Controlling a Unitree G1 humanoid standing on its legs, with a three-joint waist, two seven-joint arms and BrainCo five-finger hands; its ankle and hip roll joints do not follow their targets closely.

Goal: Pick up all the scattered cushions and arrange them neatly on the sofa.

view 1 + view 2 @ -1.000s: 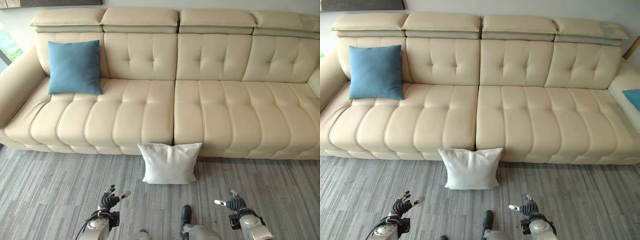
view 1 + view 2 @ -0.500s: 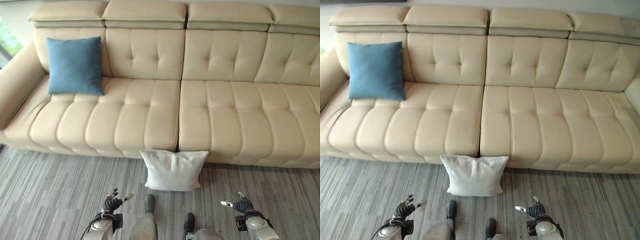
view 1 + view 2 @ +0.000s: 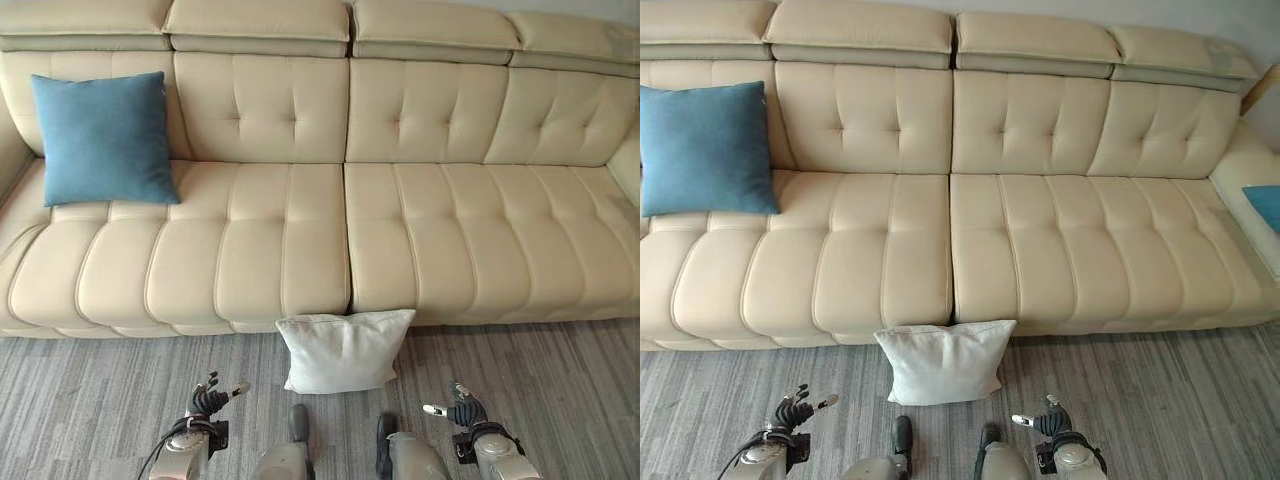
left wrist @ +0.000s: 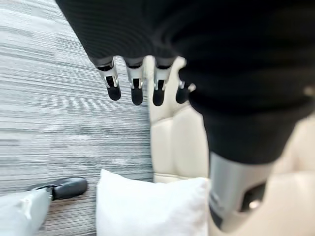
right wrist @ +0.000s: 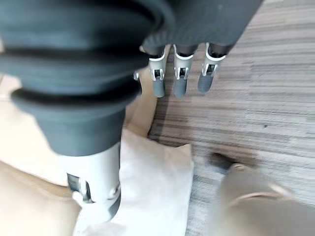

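Hands, left hand (image 3: 208, 396) and right hand (image 3: 457, 409), hang relaxed, empty; a one-sided grab could let the white cushion (image 3: 343, 351) sag and slip.

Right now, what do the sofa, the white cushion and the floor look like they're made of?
Sofa: cream leather or a look-alike, going by its smooth sheen and tufted seams. White cushion: matte woven fabric, softly creased. Floor: probably low-pile carpet with grey streaks, though it could be vinyl.

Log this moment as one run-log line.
white cushion: on floor against sofa front | blue cushion: upright on seat | left hand: open, empty | right hand: open, empty
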